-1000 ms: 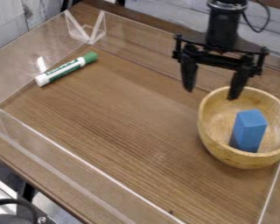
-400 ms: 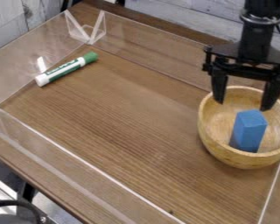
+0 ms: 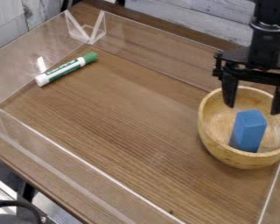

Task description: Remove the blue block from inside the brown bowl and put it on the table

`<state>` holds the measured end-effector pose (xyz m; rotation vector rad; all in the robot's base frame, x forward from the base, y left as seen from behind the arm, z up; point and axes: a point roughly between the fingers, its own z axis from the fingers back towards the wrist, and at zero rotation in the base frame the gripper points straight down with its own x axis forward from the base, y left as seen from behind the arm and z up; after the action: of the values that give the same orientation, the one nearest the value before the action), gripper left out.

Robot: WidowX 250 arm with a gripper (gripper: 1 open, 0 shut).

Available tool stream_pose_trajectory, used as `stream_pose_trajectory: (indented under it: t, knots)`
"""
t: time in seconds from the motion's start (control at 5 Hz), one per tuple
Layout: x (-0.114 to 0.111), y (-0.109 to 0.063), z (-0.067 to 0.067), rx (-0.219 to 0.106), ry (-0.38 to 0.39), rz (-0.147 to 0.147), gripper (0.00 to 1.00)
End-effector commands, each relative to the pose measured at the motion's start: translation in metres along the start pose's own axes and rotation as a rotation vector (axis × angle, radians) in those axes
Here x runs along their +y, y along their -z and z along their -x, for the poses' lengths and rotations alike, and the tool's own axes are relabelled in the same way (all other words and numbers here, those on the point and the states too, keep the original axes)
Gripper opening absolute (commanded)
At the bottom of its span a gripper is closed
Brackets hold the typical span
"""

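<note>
Blue block (image 3: pixel 248 130) upright inside the brown bowl (image 3: pixel 213 147), at the near-right of the bench (image 3: pixel 119 131), unchanged since the earlier views. Behind it, the claw (image 3: pixel 248 96) has shifted right from left of the bowl to over its far part, fingers spread wide, nothing between them. Sideways approach looks nearly done, I judge; next would be lining up on the block and lowering.
</note>
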<state>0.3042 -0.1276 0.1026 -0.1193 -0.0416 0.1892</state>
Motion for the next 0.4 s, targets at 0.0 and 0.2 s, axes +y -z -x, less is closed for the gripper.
stream_pose_trajectory:
  t: [0.0, 0.2]
  knots:
    - [-0.0074, -0.0051, -0.0022, -0.035, 0.009, 0.028, 1.0]
    - [-0.0096, 0.0008, -0.0009, -0.038, 0.01, 0.036, 1.0]
